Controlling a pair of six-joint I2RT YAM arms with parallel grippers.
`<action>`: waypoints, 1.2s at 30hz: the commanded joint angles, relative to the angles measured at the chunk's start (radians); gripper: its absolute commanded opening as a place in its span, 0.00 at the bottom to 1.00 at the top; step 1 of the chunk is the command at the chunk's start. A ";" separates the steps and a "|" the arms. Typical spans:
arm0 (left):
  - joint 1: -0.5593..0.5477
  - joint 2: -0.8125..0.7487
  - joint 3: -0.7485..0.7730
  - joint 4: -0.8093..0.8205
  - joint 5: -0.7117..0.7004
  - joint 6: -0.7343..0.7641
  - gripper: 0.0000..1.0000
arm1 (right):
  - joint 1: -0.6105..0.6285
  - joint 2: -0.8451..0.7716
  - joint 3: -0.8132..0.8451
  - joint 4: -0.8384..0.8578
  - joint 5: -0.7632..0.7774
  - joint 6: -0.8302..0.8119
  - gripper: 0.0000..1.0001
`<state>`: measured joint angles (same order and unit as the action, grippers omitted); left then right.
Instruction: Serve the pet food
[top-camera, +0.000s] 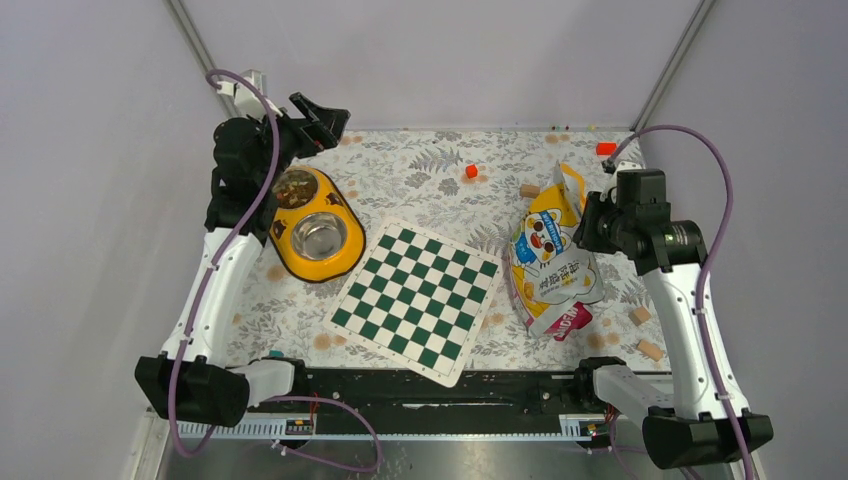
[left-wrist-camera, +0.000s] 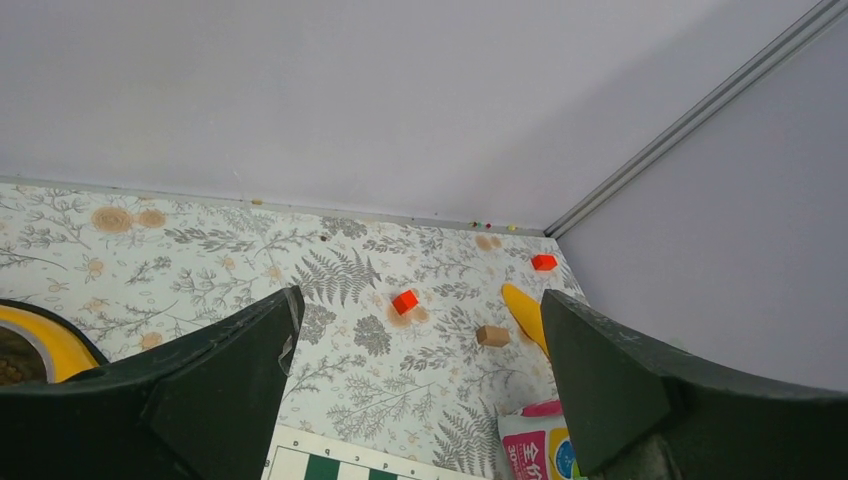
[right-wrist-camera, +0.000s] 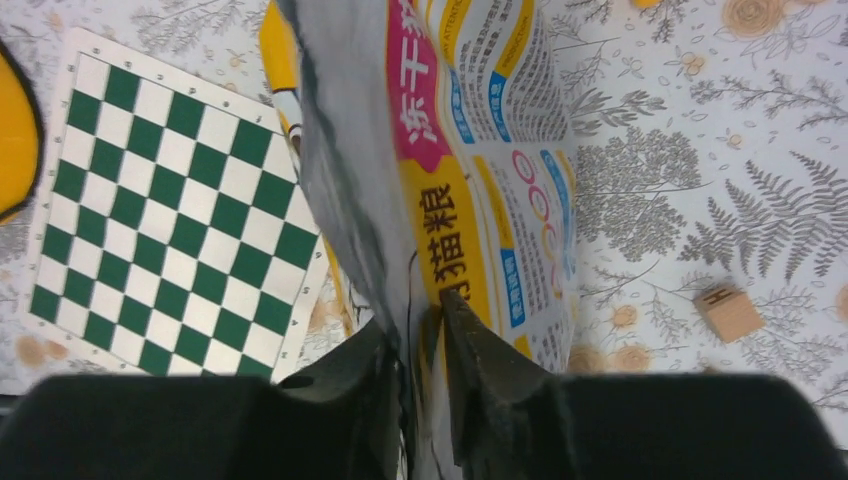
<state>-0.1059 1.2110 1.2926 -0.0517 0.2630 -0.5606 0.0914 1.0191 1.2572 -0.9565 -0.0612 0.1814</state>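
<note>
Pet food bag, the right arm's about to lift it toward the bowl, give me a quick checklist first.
1. Grip: right gripper closed on an edge of the pet food bag: ok.
2. Other arm: left gripper open, empty, away from the bag: ok.
3. Target: yellow feeder, far cup holds kibble, near steel cup empty: ok.
4. Bag mouth open: cannot tell.
5. Path: checkerboard lies flat between bag and feeder: ok if lifted over.
</note>
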 joint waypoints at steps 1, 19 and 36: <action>-0.003 -0.086 -0.042 0.093 -0.056 0.040 0.90 | 0.013 0.049 0.026 0.051 0.056 -0.012 0.12; -0.002 -0.194 -0.093 0.053 -0.225 0.148 0.93 | 0.054 0.269 0.674 0.320 -0.122 0.132 0.00; 0.003 -0.220 -0.121 0.001 -0.259 0.102 0.97 | 0.149 0.545 0.821 0.516 -0.088 0.240 0.00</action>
<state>-0.1059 1.0222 1.1824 -0.0628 0.0360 -0.4526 0.2138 1.6863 1.9827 -0.8619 -0.1196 0.3443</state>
